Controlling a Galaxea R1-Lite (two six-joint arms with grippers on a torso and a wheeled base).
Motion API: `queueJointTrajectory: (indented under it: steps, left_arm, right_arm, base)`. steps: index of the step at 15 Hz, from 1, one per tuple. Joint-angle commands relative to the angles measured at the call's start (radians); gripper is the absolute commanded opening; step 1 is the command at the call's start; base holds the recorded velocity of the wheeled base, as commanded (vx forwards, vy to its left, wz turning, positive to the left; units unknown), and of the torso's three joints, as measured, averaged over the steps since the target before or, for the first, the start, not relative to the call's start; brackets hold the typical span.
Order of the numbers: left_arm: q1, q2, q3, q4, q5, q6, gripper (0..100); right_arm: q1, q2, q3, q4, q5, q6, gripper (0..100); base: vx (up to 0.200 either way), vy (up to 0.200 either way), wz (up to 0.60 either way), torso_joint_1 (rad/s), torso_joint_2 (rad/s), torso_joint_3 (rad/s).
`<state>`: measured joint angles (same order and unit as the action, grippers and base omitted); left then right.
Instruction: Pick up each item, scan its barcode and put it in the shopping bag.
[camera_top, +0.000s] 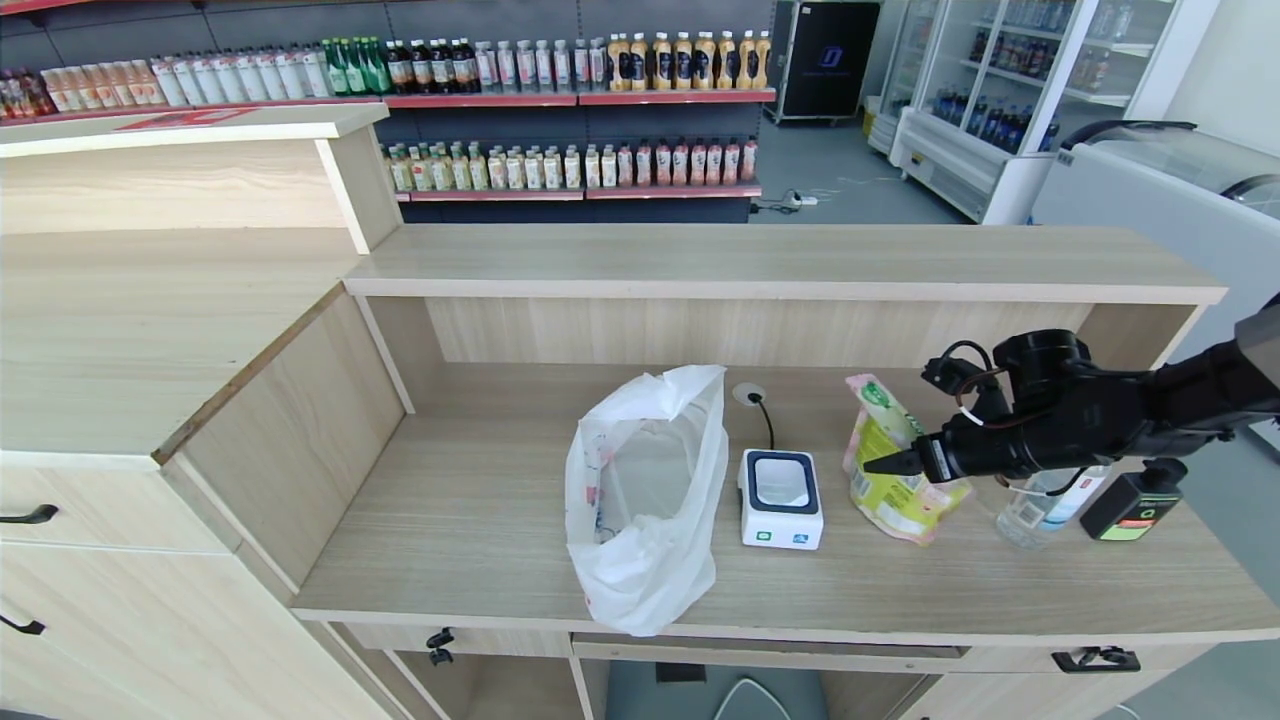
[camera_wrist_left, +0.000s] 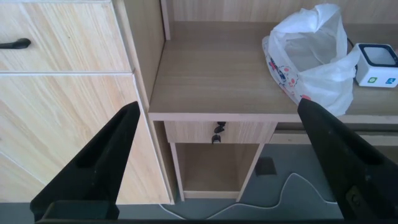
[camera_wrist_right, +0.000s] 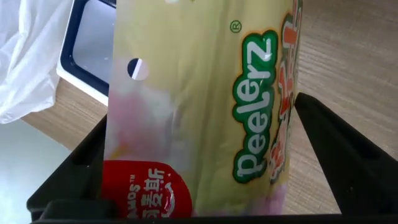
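Note:
A yellow-green snack pouch (camera_top: 893, 470) stands tilted just right of the white barcode scanner (camera_top: 780, 497). My right gripper (camera_top: 893, 463) points left at mid-pouch and is open around the pouch (camera_wrist_right: 199, 112), which spans the gap between both fingers (camera_wrist_right: 348, 155). The scanner (camera_wrist_right: 87, 43) lies just beyond it. The white shopping bag (camera_top: 645, 500) stands open left of the scanner. My left gripper (camera_wrist_left: 214, 155) is open and holds nothing, high in front of the counter's left end, with the bag (camera_wrist_left: 311, 56) and scanner (camera_wrist_left: 378, 64) farther off on the desk.
A clear water bottle (camera_top: 1040, 505) and a black bottle (camera_top: 1135, 505) stand on the desk (camera_top: 450, 520) under my right arm. A raised wooden ledge (camera_top: 780, 262) runs behind. Drawers (camera_wrist_left: 62, 37) flank the desk's left side.

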<state>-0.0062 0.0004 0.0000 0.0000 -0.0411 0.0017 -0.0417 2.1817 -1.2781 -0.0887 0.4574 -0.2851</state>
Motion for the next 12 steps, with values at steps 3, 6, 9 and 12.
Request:
queueJointTrajectory:
  steps: [3,6,9,12]
  left_arm:
    - [0.0,0.001,0.0,0.0,0.0,0.0,100]
    - [0.0,0.001,0.0,0.0,0.001,0.0,100]
    - [0.0,0.001,0.0,0.0,0.0,0.0,100]
    - [0.0,0.001,0.0,0.0,0.0,0.0,100]
  right_arm:
    - [-0.012,0.02,-0.01,-0.003,0.024,0.0,0]
    - [0.0,0.033,-0.007,-0.043,0.021,0.0,0]
    - [-0.003,0.018,0.026,-0.046,0.017,-0.002,0]
    - [-0.027,-0.074,0.117,-0.046,0.035,0.006,0]
  base:
    - [0.0,0.0,0.0,0.0,0.0,0.0]
    - [0.0,0.0,0.0,0.0,0.0,0.0]
    - [0.0,0.0,0.0,0.0,0.0,0.0]
    - [0.0,0.0,0.0,0.0,0.0,0.0]
